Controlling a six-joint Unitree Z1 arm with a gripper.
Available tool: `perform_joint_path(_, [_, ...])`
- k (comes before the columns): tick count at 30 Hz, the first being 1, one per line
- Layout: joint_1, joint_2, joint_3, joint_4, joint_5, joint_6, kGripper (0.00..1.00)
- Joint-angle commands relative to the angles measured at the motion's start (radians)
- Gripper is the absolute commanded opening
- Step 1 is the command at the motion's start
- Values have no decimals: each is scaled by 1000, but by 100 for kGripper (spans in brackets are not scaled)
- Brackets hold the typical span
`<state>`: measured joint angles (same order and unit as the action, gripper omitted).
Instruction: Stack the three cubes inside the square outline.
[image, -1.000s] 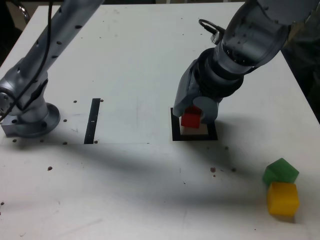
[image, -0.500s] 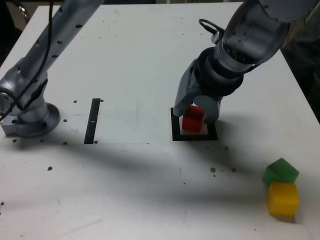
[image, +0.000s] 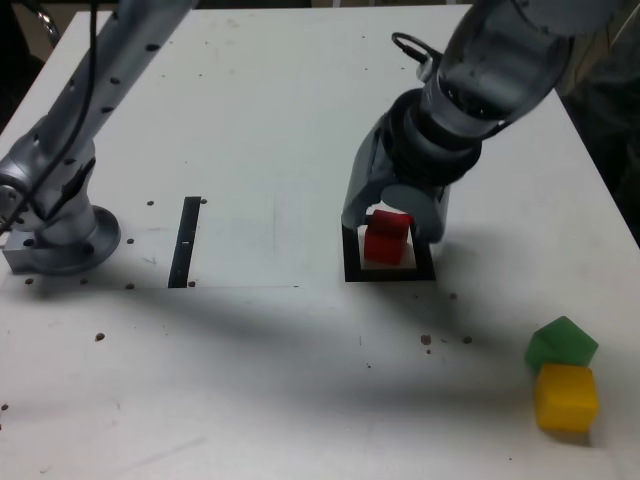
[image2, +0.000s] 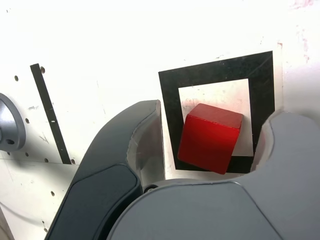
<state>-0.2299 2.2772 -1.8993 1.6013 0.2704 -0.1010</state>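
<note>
Wrist view gave us the clearest read: the small solid red cube (image2: 211, 137) sat on the table inside the thick black square outline with its white centre (image2: 170, 100), turned a little askew, so that one lower corner lay over the black band rather than wholly on the white. The grey two-fingered gripper (image2: 210, 150) stood spread on either side of it, with a visible gap between each finger and the cube's faces, so nothing was pinched.

That was the change. A second before, in the exterior view, we had seen the fingers pressed on the red cube (image: 385, 238) just over the square outline (image: 352, 270); half a second later they were parting; now the gripper (image: 392, 222) was open around a cube resting on its own. We judged the first placement done, though slightly rotated, which could make the next block sit unevenly.

At the exterior view's lower right, well apart from the outline, we saw the small solid green cube (image: 561, 343) and the small solid yellow cube (image: 565, 397), touching or very nearly so, the green one just behind the yellow. Both remained to be stacked. We judged the next move called for lifting clear without nudging the red cube, then reaching for one of that pair.
</note>
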Motion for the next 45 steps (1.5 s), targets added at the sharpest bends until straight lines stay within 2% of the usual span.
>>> perform_joint_path(1, [3,-44,4,11,4,-7,97])
perform_joint_path(6, [3,-101,-30,9,3,-8,99])
perform_joint_path(12, [-10,-102,-140,-3,-18,24,99])
perform_joint_path(19, [-65,-107,-195,-11,-83,13,99])
perform_joint_path(25, [-120,-104,-222,-24,-162,-94,99])
perform_joint_path(29, [-167,-94,-247,-32,-187,-176,100])
perform_joint_path(36, [-241,-5,-393,-17,-196,-279,100])
perform_joint_path(45, [-268,146,-567,0,-225,-269,100])
